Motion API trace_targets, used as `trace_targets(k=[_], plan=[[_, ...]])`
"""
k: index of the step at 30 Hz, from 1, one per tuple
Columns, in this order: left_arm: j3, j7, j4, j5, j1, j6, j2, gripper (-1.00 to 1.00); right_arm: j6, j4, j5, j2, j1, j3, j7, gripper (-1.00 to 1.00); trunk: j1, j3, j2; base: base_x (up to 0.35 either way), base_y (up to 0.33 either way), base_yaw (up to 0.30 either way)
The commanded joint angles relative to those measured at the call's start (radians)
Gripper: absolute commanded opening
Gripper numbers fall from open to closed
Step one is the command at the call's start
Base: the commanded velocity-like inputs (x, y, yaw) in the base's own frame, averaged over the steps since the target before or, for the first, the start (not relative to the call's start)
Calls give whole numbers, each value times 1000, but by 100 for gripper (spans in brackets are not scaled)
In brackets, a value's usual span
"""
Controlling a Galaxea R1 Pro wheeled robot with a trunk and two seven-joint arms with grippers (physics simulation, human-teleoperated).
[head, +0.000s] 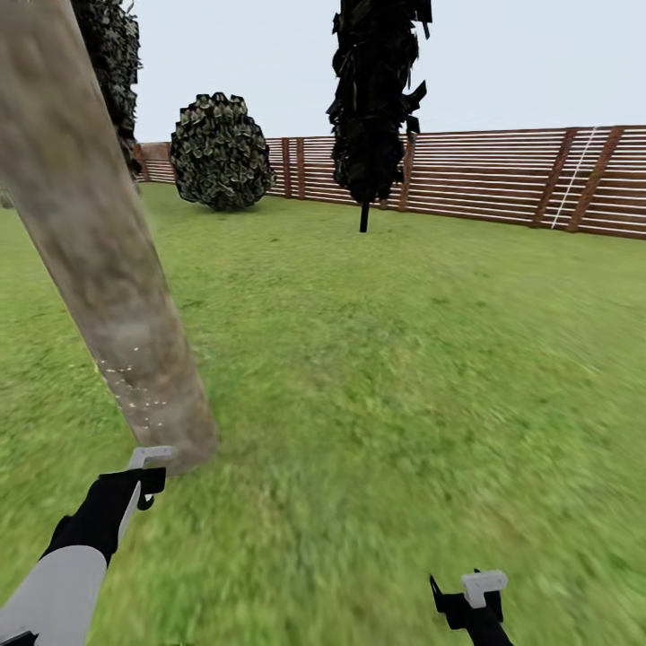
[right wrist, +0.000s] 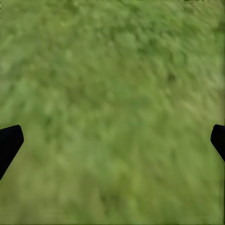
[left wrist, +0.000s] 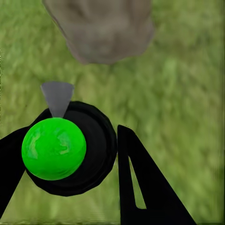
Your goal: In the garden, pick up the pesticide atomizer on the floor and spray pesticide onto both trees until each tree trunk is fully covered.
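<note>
While the left pincer (left wrist: 70, 154) clamps the green-topped atomizer (left wrist: 54, 147), its nozzle faces the speckled tree trunk (head: 108, 296) just ahead.

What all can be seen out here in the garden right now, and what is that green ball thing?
Tree trunk: one, mottled grey-brown, leaning at the head view's left, pale specks low on its bark.
Atomizer: one, bright green ball on a black round body with a grey nozzle aimed at the trunk base, held between the left fingers.
Round bush: one, dark green, by the far fence.
Dark trees: two, one narrow and near-black before the fence, one partly behind the trunk.
Fence: one, brown slats, along the back.
Lawn: green grass throughout.
Left gripper: black, white-tipped, near the trunk base.
Right gripper: black, fingers apart over bare grass.
</note>
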Motion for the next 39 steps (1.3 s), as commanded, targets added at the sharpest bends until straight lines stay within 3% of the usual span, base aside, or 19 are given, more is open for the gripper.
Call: trace_targets(k=[1,10,28,39], plan=[[0,0,0,0,0,0,0,-100,0,0,0,0,0,0,0,100,0,0,0,1,-274,242],[0,0,0,0,0,0,-1,-100,0,0,0,0,-1,0,0,100,0,0,0,47,-273,264],[-1,1,0,0,0,0,-1,-100,0,0,0,0,-1,0,0,100,0,0,0,174,-236,20],[-1,3,0,-2,0,1,0,-100,0,0,0,0,0,0,0,100,0,0,0,56,-272,265]])
